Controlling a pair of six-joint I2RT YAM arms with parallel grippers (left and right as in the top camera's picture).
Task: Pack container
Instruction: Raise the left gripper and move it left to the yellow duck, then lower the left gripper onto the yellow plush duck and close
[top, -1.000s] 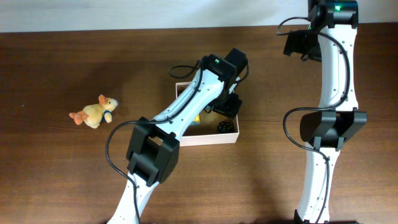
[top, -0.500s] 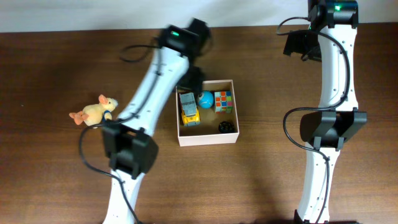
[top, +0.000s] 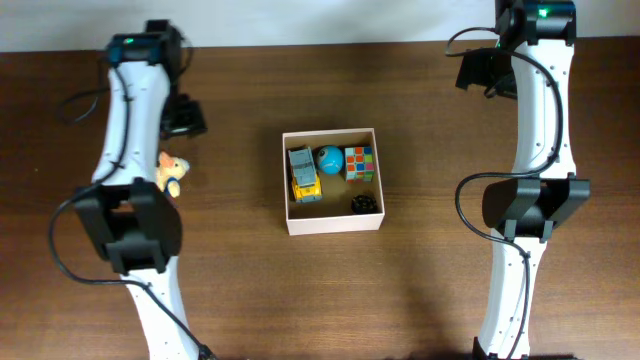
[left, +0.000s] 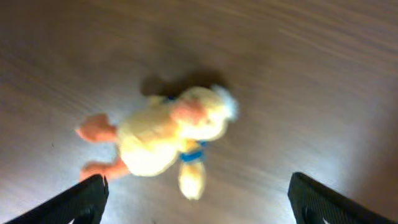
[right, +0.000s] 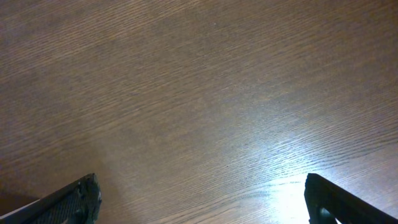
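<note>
The box (top: 335, 223) sat on the brown wooden surface (top: 420, 300), about midway between the two arms, open side up. Inside lay four toys: a yellow-and-grey truck (top: 303, 173) along the left wall, a blue ball (top: 330, 158) just beside it at the far edge, a colour cube (top: 360, 162) right of the ball, and a small black toy (top: 366, 204) in the near right corner.

A yellow plush duck (top: 172, 172) lay on the surface well left of the box, partly hidden under the left arm in the overhead view. The left fingers (left: 87, 196) were spread wide with nothing in them, hanging above the duck; in the blurred wrist view it lay on its side between them, orange feet to the left.

The right fingers (right: 74, 199) were also spread wide and empty, over bare wood at the far right, well away from the box.
</note>
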